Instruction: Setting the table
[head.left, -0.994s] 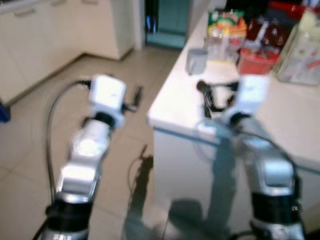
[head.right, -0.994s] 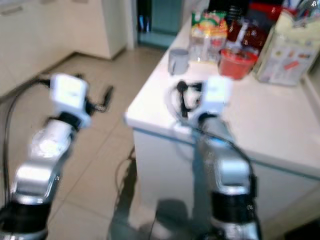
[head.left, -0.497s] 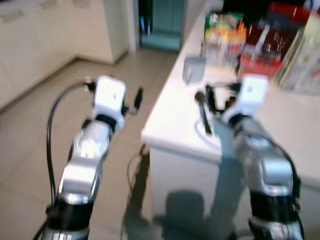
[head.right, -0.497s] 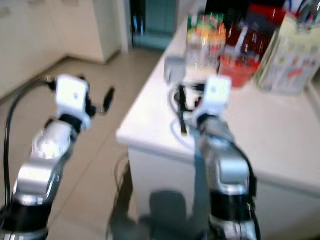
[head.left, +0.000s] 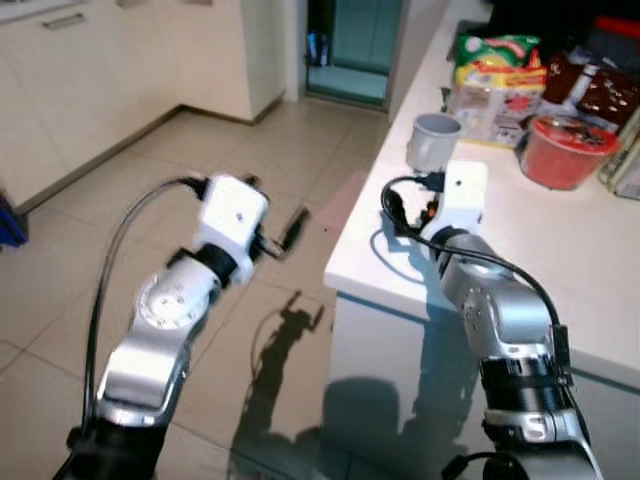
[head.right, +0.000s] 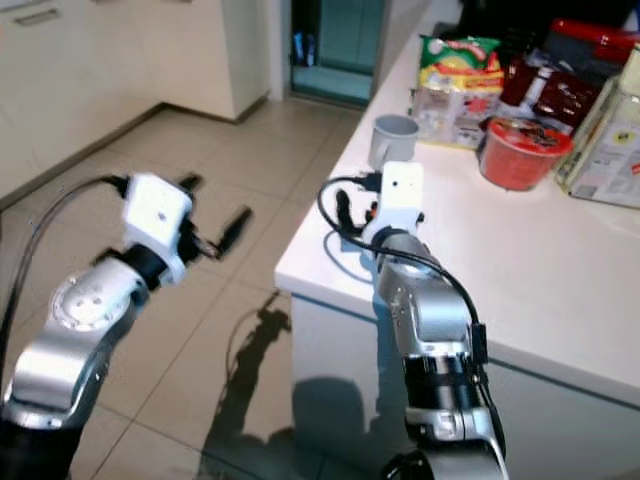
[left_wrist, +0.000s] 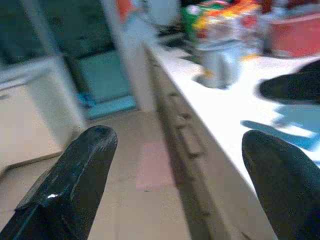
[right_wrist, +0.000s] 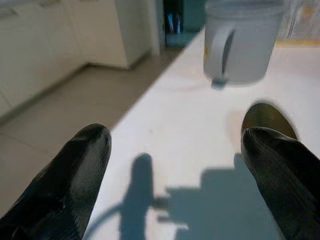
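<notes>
A white kitchen counter (head.left: 560, 250) juts in from two o'clock; the right gripper (right_wrist: 175, 165) hangs low over its near corner, fingers spread wide and empty, aimed at a grey mug (head.left: 433, 140) at twelve o'clock, probably the next piece to lay out; the left gripper (left_wrist: 170, 165) is held over the tiled floor (head.left: 130, 220) at nine o'clock, fingers also apart, empty; behind the mug at one o'clock crowd snack packets (head.left: 497, 72) and a red bowl (head.left: 563, 150), leaving little room beyond it.
</notes>
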